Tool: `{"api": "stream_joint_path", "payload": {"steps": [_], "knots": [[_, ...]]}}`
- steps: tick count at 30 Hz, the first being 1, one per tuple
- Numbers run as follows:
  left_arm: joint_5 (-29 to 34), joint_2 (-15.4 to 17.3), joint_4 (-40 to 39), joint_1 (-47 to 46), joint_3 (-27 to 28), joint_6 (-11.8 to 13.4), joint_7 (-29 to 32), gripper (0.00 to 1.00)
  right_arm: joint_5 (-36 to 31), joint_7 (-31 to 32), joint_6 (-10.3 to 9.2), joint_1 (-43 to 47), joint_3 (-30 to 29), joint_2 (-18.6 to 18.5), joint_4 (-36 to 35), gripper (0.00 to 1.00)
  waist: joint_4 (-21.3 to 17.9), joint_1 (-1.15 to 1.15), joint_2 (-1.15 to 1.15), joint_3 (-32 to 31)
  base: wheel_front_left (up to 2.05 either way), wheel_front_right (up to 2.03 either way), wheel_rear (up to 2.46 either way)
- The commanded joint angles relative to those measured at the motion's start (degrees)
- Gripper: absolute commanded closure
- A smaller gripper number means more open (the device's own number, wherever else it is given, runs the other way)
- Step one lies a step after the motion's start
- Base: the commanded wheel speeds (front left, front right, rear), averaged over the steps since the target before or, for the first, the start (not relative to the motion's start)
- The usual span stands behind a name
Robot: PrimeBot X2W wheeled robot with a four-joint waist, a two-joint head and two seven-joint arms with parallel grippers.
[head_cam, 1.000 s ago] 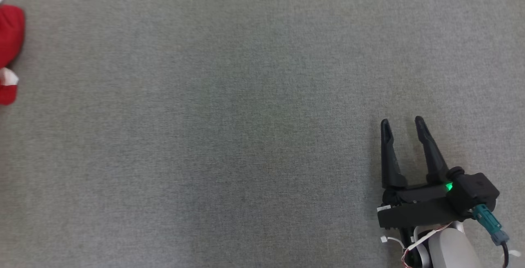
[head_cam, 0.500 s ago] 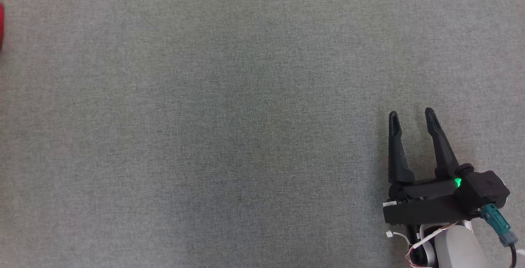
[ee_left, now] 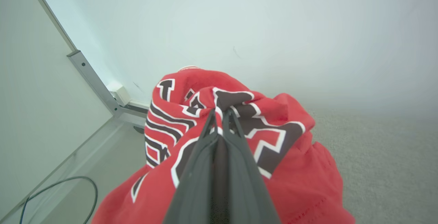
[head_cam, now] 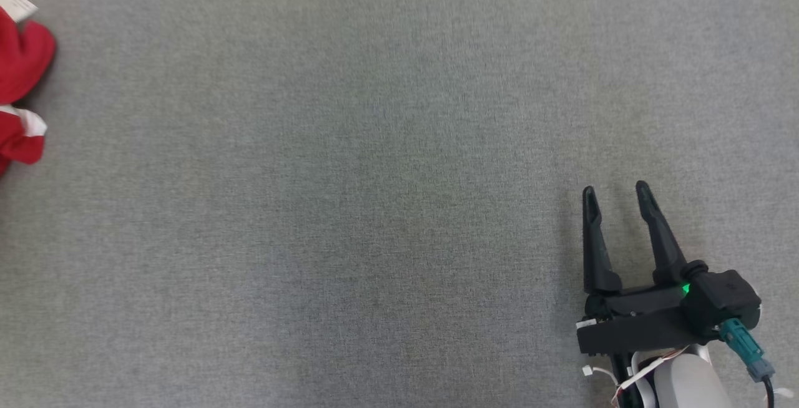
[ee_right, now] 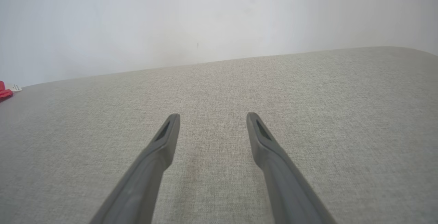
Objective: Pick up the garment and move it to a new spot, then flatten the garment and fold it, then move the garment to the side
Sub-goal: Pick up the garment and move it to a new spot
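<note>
The garment (ee_left: 297,183), red with black lettering outlined in white, is bunched up around the left gripper (ee_left: 219,112). That gripper's two dark fingers are pressed together with a fold of the printed cloth pinched between their tips, so it has hold of the garment. In the left wrist view the cloth humps above the fingertips and falls away on both sides of the fingers; whether its lower part touches the grey fabric surface (head_cam: 374,177) cannot be told. In the head view only a red lump of the garment shows, cut off by the picture's left side, over the far left part of the surface and toward its back edge. A small white label (head_cam: 15,4) sticks out of its top, and a white band crosses its lower part.

The right gripper (head_cam: 615,193) hangs over the near right corner of the surface, well apart from the garment. Its fingers stand wide apart with nothing between them, only bare grey fabric showing in the gap. A green light (head_cam: 685,287) glows at its base, beside a teal connector (head_cam: 740,339).

Beyond the back edge of the surface is a plain pale wall (ee_right: 205,18). To the left of the garment, in the left wrist view, a metal frame rail (ee_left: 92,80) runs slantwise, and a dark cable (ee_left: 61,189) loops on the floor below it
</note>
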Motion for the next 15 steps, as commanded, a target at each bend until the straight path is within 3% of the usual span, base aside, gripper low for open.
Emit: {"api": "stream_joint_path", "payload": {"steps": [1,7,15], "knots": [[0.1,0.5,-1.4,-1.6,-0.6,-0.2,-1.1,1.0,0.6,0.0,0.19,0.9,0.5,0.1,0.4,0.0,0.7,0.0,0.0,-2.6,0.0,0.0,0.0],[-0.2,0.6,-6.8,-4.1,-3.0,-0.3,-2.2,1.0,2.0,0.0,0.19,1.5,1.3,0.1,1.4,0.0,0.7,0.0,0.0,-5.7,0.0,0.0,0.0],[-2.9,-0.6,-19.7,-7.4,-8.0,-0.3,-2.3,1.0,4.5,0.0,0.19,2.4,2.6,0.1,2.5,0.0,-1.3,0.0,0.0,-9.2,0.0,0.0,0.0]]}}
